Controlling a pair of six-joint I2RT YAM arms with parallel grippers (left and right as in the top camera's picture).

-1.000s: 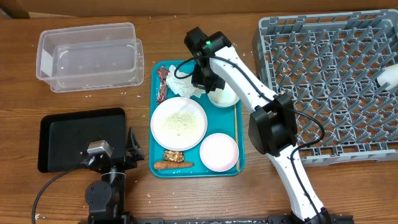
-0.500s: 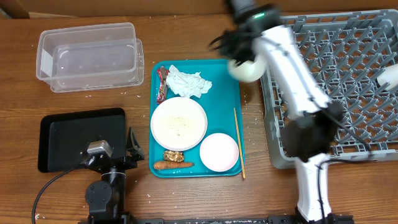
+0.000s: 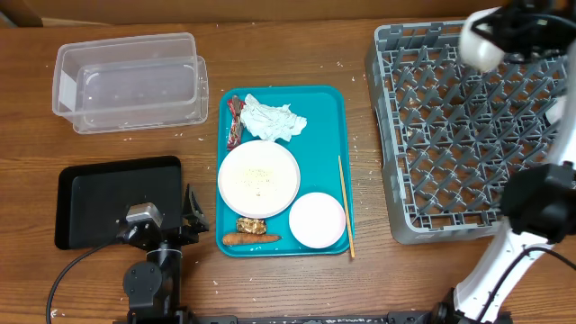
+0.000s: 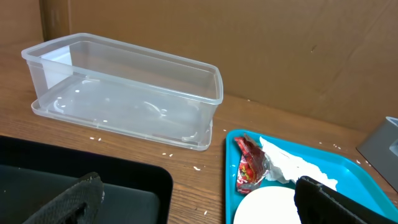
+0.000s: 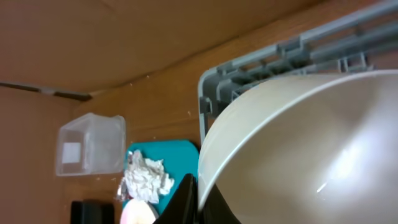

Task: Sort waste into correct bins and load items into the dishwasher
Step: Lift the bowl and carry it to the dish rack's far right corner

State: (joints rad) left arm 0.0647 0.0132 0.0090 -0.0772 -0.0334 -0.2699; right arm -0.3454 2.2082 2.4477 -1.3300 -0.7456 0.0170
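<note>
We see a crumb-flecked wooden bench (image 3: 297, 54), brown cardboard wall (image 4: 261, 50) behind, right pincer (image 3: 497, 31) pinching the white cup (image 3: 480, 43) above the grey rack (image 3: 468, 135), upper right, left pincer (image 4: 205, 208) spread wide, lower left

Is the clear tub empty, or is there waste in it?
Empty: the clear tub shows only its bare floor; the napkin lies on the teal tray.

Wooden table (image 3: 270, 54), brown cardboard wall (image 4: 280, 50) behind
</note>
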